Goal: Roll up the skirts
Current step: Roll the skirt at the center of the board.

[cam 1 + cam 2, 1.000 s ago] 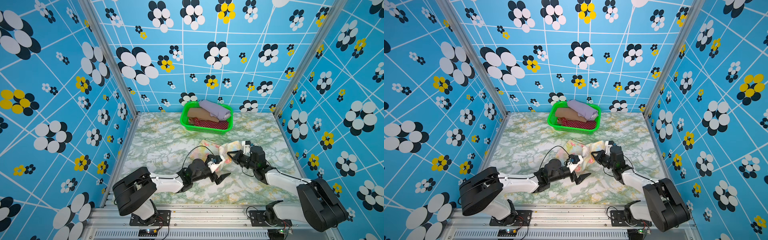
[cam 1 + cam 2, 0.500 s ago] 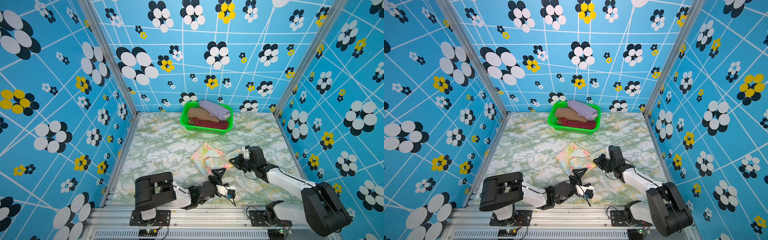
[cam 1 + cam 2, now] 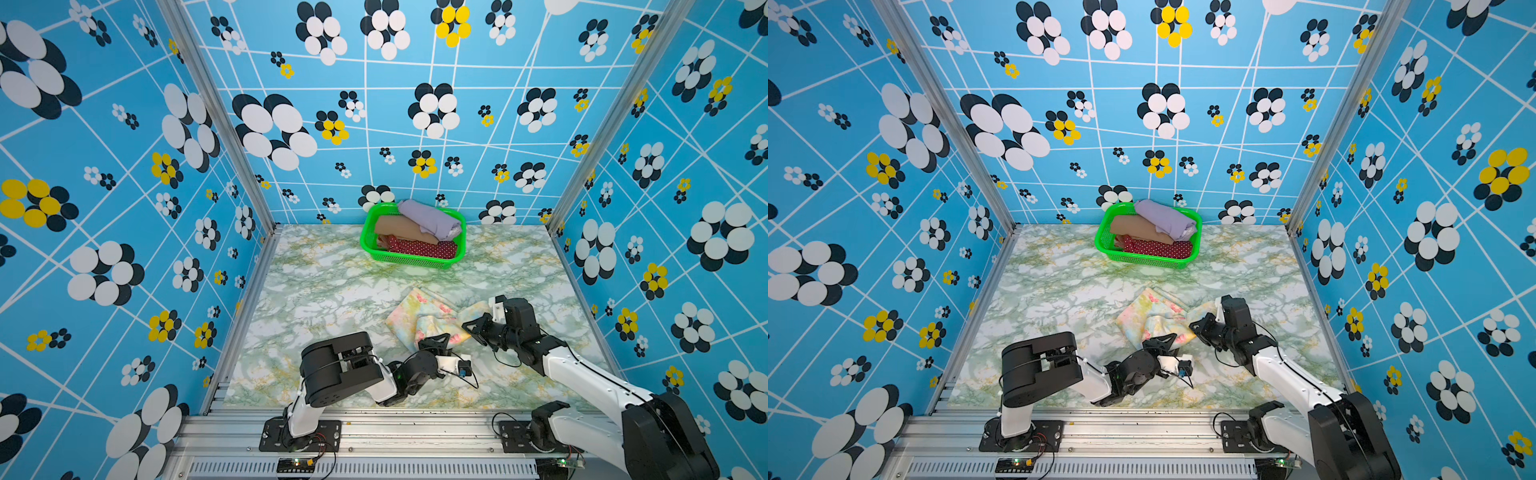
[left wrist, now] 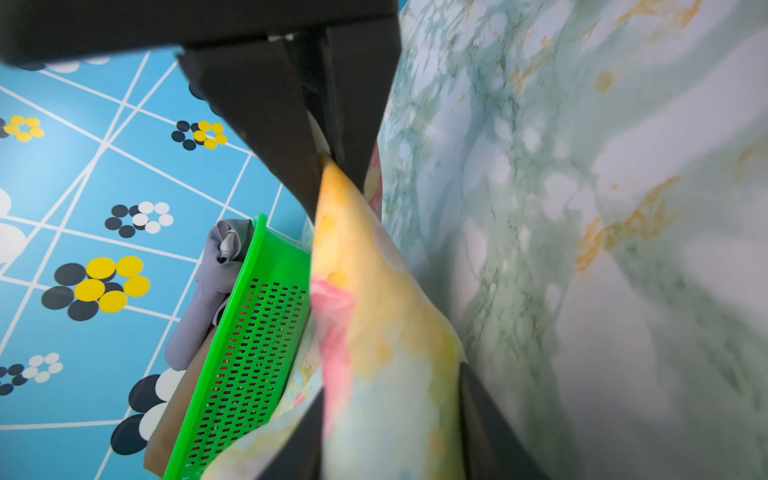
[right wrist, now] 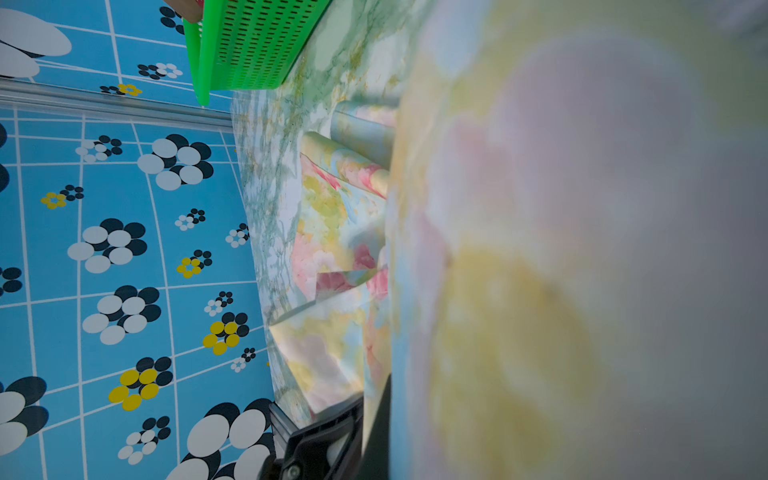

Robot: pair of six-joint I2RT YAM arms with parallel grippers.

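In both top views the skirts [image 3: 424, 320] lay crumpled on the marble table [image 3: 316, 291], in front of the green basket [image 3: 411, 261] and apart from it, with bare tabletop between. Those views placed the left gripper [image 3: 435, 341] at the cloth's edge farthest from the basket but hid its grip. The left wrist view showed it: black fingers [image 4: 266, 124] drawn narrow, pinching a yellow fold. The right gripper [image 3: 473, 328] was closed on the cloth's right-hand edge. Its wrist view was mostly blurred fabric close to the lens, with loose folds beyond. The red-dotted roll [image 3: 424, 249] in the basket showed only from above. Left of the basket's front, bare tabletop ran to the side rail [image 3: 253, 291].
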